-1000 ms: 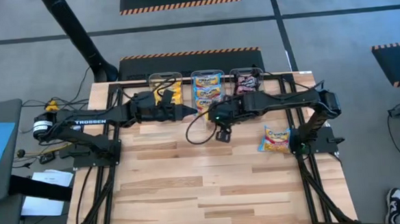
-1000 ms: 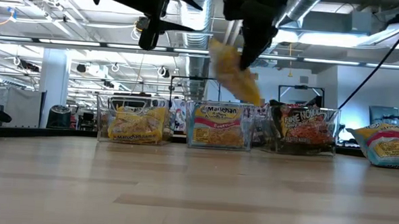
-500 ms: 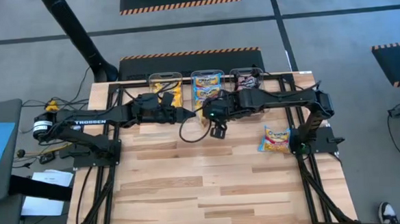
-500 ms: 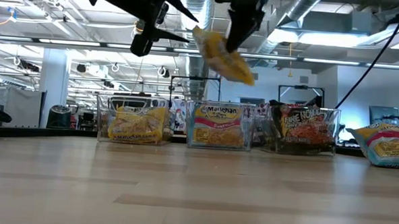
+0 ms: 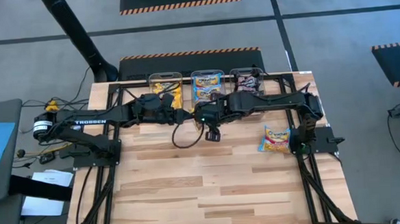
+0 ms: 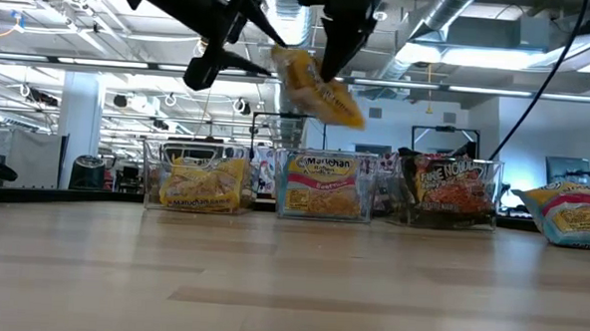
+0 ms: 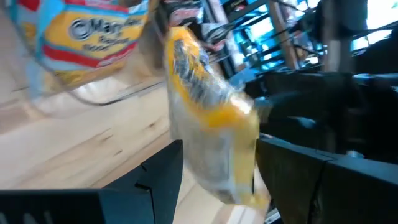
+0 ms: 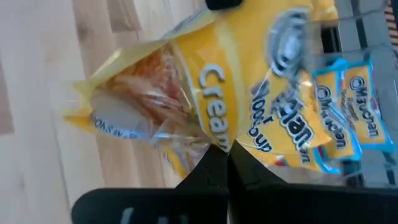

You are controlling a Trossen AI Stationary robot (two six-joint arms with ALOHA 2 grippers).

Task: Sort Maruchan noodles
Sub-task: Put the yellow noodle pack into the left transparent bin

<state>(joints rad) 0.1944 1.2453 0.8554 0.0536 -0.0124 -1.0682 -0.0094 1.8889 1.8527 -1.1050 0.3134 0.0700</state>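
Yellow crinkly noodle packet (image 6: 313, 84), light and brittle inside, pinched at one edge by right gripper (image 8: 219, 163); left gripper (image 7: 217, 155) part open beside it.

Yellow-orange noodle packet (image 8: 205, 93) with clear window (white lettering), light-blue-and-pink packet (image 5: 275, 138), pale striped wooden table (image 5: 211, 187)

We read "Maruchan" on the packet (image 6: 321, 183) in the middle clear bin (image 6: 324, 186), and "Cream" on the yellow packet (image 8: 211, 93) above it. Left of that bin, the left arm (image 5: 89, 120) reads "TROSSEN".
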